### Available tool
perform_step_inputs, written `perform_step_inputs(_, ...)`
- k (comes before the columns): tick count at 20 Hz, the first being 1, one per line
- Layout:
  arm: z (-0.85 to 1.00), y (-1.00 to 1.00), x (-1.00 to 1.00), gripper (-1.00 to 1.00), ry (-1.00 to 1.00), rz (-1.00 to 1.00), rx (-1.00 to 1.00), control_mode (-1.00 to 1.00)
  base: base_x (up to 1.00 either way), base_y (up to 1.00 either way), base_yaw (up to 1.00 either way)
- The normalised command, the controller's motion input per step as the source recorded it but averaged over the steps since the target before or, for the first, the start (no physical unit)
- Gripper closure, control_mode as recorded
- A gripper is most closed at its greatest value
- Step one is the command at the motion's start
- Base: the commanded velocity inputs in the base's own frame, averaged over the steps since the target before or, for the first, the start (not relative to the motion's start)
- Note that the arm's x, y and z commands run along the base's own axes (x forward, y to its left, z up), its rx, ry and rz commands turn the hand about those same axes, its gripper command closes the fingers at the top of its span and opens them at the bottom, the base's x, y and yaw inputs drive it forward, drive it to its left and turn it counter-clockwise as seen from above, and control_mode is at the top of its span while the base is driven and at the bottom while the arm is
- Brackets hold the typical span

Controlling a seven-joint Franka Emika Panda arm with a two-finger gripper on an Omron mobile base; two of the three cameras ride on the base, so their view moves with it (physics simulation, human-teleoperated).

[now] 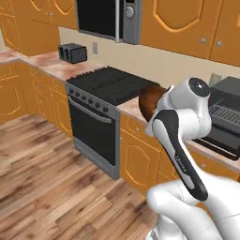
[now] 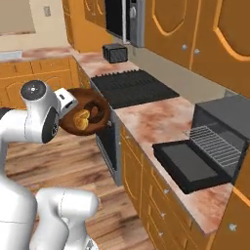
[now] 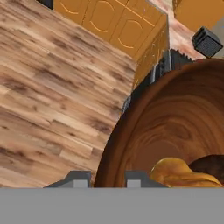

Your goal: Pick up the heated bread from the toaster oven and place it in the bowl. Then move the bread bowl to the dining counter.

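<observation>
The bowl [image 3: 175, 127] is dark brown wood with a smooth, faintly glossy grain. The bread [image 2: 81, 117] looks golden and shiny. The counter [image 2: 161, 122] is mottled reddish stone, the floor [image 3: 52, 87] matt wooden planks, the toaster oven [image 2: 215, 141] matt dark grey with a wire rack.

I see a wood-plank floor [image 1: 42, 164] running along orange cabinets [image 1: 136, 157], with a black stove [image 1: 101, 101] set between them. A microwave [image 1: 110, 18] hangs above it, and a small toaster [image 1: 72, 53] sits on the marbled counter [image 2: 156, 119].
</observation>
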Motion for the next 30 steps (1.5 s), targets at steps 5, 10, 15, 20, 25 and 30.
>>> perform_step_inputs(5,0.00,0.00,0.00,1.00,0.00,0.00,0.00,1.00,0.02,0.02,0.99)
perform_step_inputs(10,0.00,0.00,0.00,1.00,0.00,0.00,0.00,1.00,0.67,0.24,0.74)
perform_step_inputs(15,0.00,0.00,0.00,1.00,0.00,0.00,0.00,1.00,0.93,0.41,0.65)
perform_step_inputs(20,0.00,0.00,0.00,1.00,0.00,0.00,0.00,1.00,0.99,0.66,0.52)
perform_step_inputs(25,0.00,0.00,0.00,1.00,0.00,0.00,0.00,1.00,1.00,0.83,0.37)
perform_step_inputs(30,0.00,0.00,0.00,1.00,0.00,0.00,0.00,1.00,1.00,0.94,0.29)
